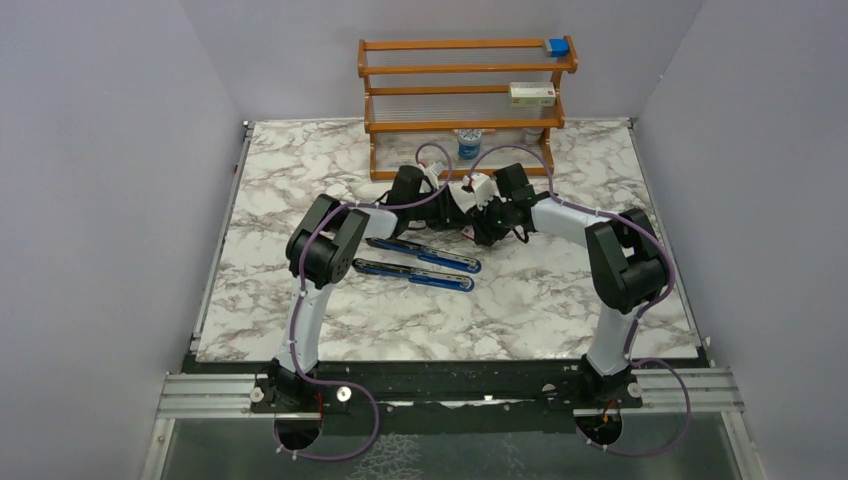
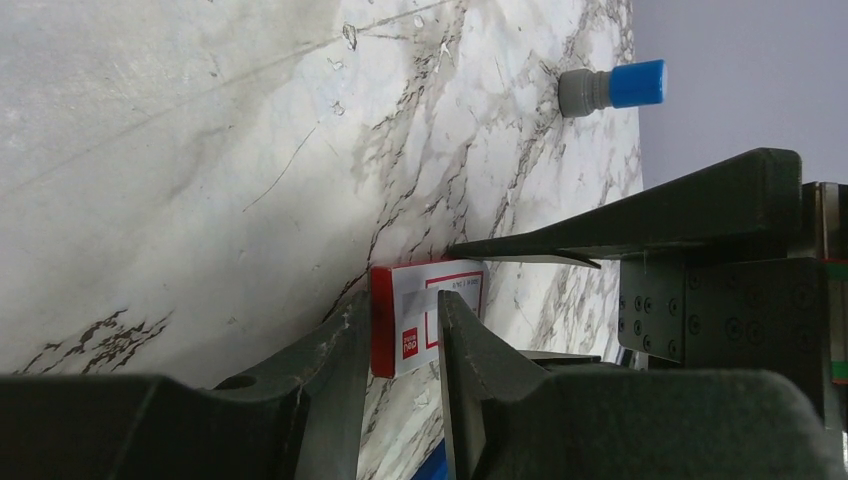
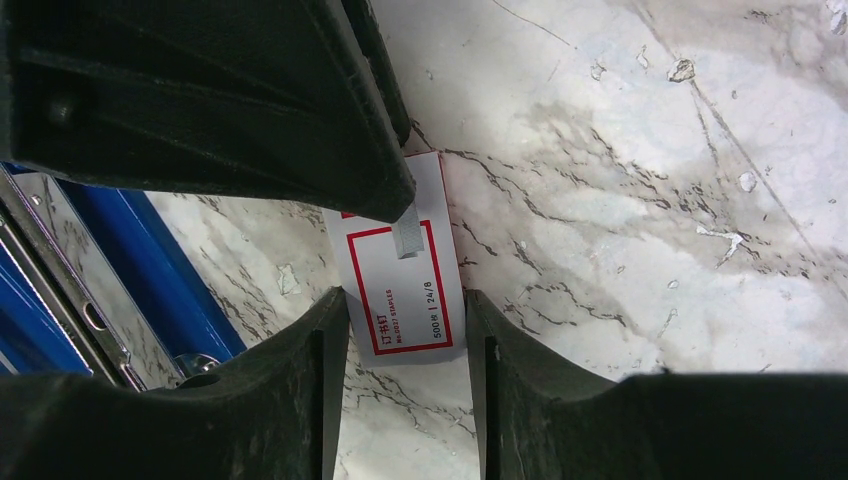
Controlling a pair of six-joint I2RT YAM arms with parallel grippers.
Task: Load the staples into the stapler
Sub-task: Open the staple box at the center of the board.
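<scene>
Left pincer: my left pincer [image 2: 402, 300] hovers low over the table [image 1: 560, 290], mid-field, nose to nose with my right. Its jaws stand partly apart with one end of the box [image 3: 400, 280] showing in the gap. I cannot tell whether they press on anything.
Right pincer: my right pincer [image 3: 407, 305] straddles the other end of the box. Both fingers [image 3: 320, 400] touch its long edges, so I read this as a pinch on the box.
Box: small, flat, white face with a red frame and a red side. It sits between the two pincers.
Grey strip: a small grey strip [image 3: 407, 235] shows at the tip of my left pincer's finger, over the box face. It may be staples; the view is too close to be sure.
Staplers: two blue staplers lie opened flat on the table, side by side, with the metal channels showing. They are just beside the pincers, on their near left, and untouched.
Back of table: a wooden rack [image 1: 465, 70] carries a blue block [image 1: 557, 46] and a pale carton [image 1: 532, 94]. A blue-capped cylinder [image 2: 612, 87] stands at its foot.
</scene>
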